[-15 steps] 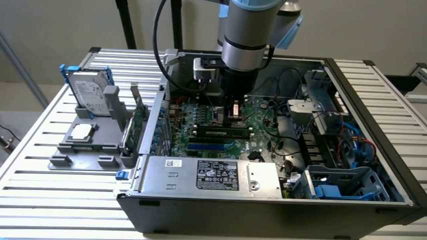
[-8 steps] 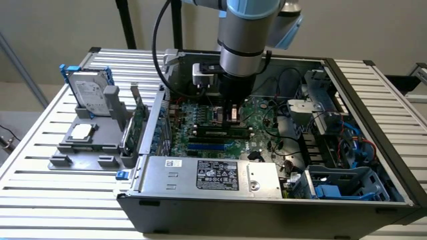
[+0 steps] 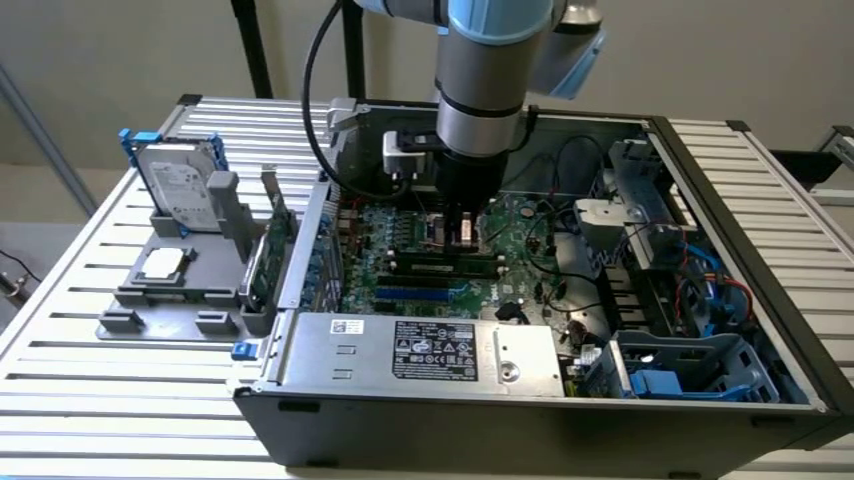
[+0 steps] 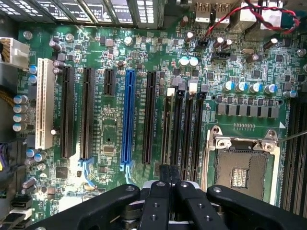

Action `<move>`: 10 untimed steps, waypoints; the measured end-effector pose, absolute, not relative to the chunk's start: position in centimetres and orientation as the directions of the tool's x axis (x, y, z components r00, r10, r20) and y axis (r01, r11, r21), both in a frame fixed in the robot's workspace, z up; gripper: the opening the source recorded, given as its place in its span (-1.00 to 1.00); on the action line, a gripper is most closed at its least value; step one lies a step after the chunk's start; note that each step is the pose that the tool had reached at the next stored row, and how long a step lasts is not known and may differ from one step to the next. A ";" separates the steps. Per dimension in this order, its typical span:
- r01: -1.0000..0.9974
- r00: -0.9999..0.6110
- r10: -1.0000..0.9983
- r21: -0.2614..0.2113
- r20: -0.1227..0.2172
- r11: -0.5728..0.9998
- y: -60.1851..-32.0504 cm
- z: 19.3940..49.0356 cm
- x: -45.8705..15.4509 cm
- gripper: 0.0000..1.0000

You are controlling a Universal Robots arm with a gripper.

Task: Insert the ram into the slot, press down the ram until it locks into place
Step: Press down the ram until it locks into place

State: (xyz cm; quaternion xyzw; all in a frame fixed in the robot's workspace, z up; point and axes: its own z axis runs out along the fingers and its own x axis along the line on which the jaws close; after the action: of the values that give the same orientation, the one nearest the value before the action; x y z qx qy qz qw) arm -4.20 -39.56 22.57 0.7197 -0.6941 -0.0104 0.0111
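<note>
Motherboard [image 4: 109, 136]: ram [image 3: 447, 263] near gripper [image 3: 461, 233].

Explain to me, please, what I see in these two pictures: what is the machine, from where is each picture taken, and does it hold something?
The machine is a robot arm reaching down into an open computer case. The exterior view looks at the whole bench; the wrist view looks down from the arm onto the green motherboard. The gripper hangs over the long black memory slots, beside the metal CPU socket. A ram stick lies along the board. Outside the case, a grey stand carries a hard drive.
</note>
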 end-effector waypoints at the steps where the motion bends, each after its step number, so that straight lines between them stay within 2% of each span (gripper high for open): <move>1: -0.999 0.036 -0.999 0.030 -0.002 -0.036 -39.5 22.9 -4.2 -0.79; 8: -0.999 0.036 -0.999 0.030 -0.001 -0.036 -39.5 26.0 -4.1 -0.79; 10: -0.999 0.036 -0.999 0.030 -0.001 -0.036 -39.5 26.0 -4.1 -0.79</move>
State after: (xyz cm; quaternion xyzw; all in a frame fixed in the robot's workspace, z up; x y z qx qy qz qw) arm -4.09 -39.54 26.04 0.7197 -0.6942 -0.0104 0.0104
